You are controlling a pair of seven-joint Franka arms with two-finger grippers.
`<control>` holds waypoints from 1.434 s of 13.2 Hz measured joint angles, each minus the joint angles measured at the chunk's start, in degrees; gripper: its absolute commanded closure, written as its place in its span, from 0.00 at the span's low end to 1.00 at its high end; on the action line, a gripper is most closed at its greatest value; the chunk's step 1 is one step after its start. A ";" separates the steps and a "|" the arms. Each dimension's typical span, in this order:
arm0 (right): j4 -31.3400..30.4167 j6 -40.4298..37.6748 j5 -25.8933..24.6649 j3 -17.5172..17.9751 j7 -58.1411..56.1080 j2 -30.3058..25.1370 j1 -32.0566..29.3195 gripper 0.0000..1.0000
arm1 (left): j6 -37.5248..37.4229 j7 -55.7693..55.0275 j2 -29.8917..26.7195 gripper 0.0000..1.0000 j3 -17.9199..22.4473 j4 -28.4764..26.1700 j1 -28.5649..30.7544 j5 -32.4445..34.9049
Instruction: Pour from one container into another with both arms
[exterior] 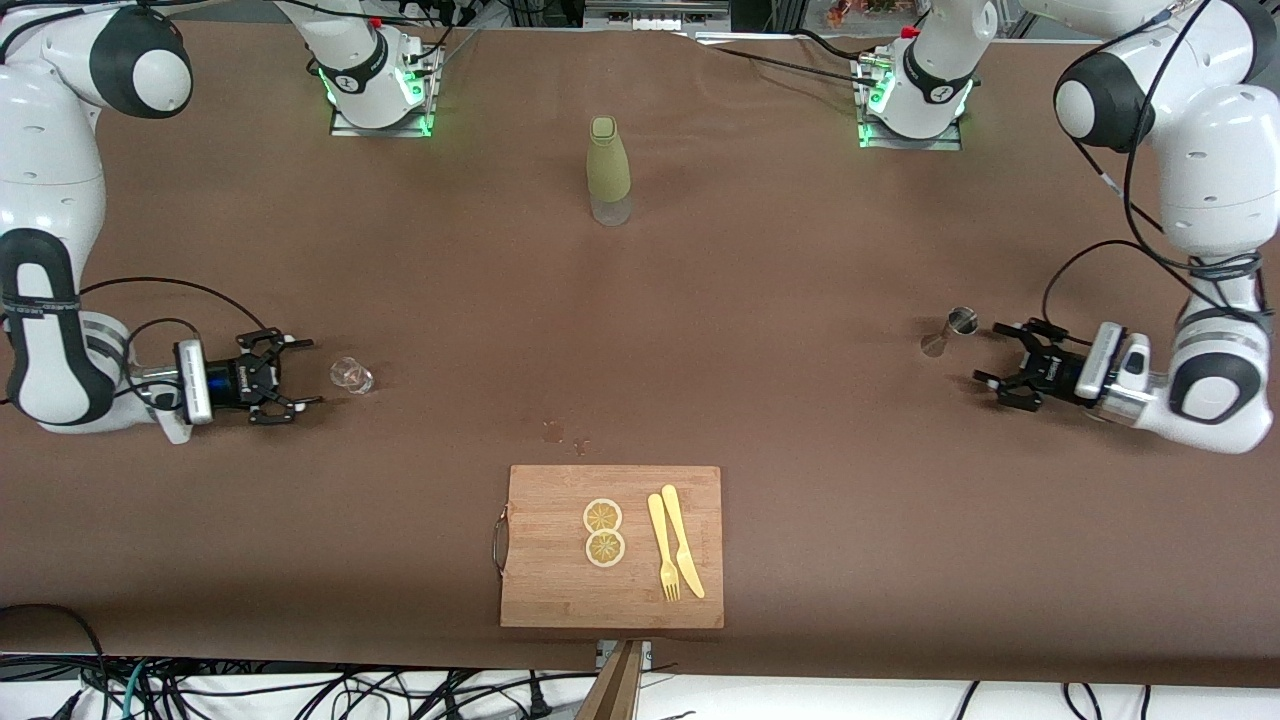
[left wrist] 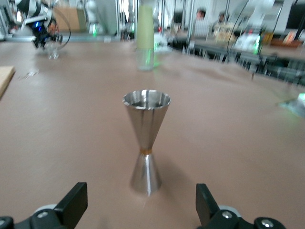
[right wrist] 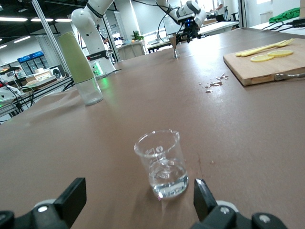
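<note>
Cutting board [exterior: 560, 590]: at the table edge nearest the front camera, carrying lemon slices [exterior: 603, 531], fork [exterior: 662, 547] and knife [exterior: 682, 541].
Bottle [exterior: 608, 170]: upright, farther from the camera than the board.
Left gripper [exterior: 997, 379]: low over the table, fingers apart, just beside the steel jigger [exterior: 949, 330], not touching.
Right gripper [exterior: 296, 374]: low, fingers spread, clear glass [exterior: 352, 375] just in front, free.
Droplets [exterior: 562, 435]: near the board.
</note>
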 measured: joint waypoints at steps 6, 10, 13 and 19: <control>10.23 -2.78 0.06 -1.06 21.71 -1.94 0.06 0.00 | 12.53 -4.70 -14.90 0.00 1.04 1.65 -0.49 7.27; 12.51 -2.99 -0.01 -0.01 42.23 -7.97 2.30 0.00 | 15.79 -15.37 -24.74 0.00 0.82 1.58 -5.47 19.17; 13.00 0.09 -2.85 0.13 59.71 -12.58 7.08 0.00 | 17.10 -28.53 -32.40 0.00 0.75 1.19 -11.25 28.62; 13.20 2.81 -16.24 0.72 99.65 -23.65 16.27 0.00 | 17.14 -69.09 -46.96 0.00 0.62 -5.50 -17.45 39.53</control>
